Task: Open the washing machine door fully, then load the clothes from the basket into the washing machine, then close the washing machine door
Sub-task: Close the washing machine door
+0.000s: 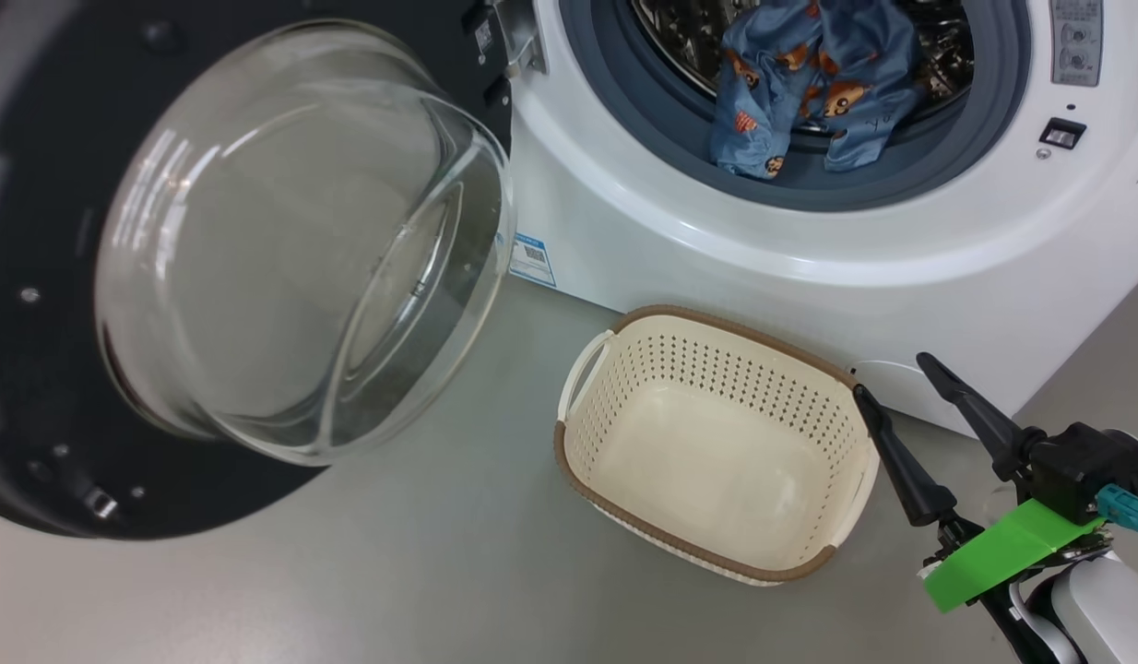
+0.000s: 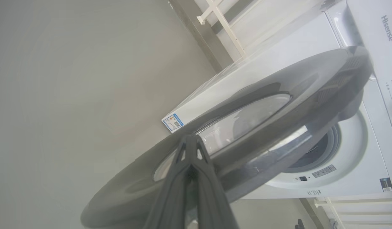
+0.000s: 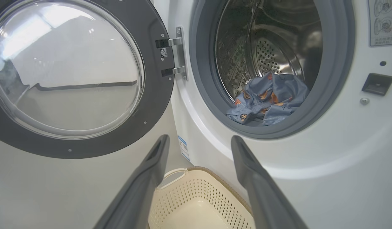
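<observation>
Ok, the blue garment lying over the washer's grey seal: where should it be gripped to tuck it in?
Grip the bunched lower fold of the blue garment where it droops onto the grey seal, coming straight from the front. That end stands proud of the rubber, so the open right gripper could probably straddle it.

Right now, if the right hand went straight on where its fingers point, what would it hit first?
Likely the white front of the washing machine, close beside the grey gasket; the open right hand aims above the basket. Depth is unclear.
</observation>
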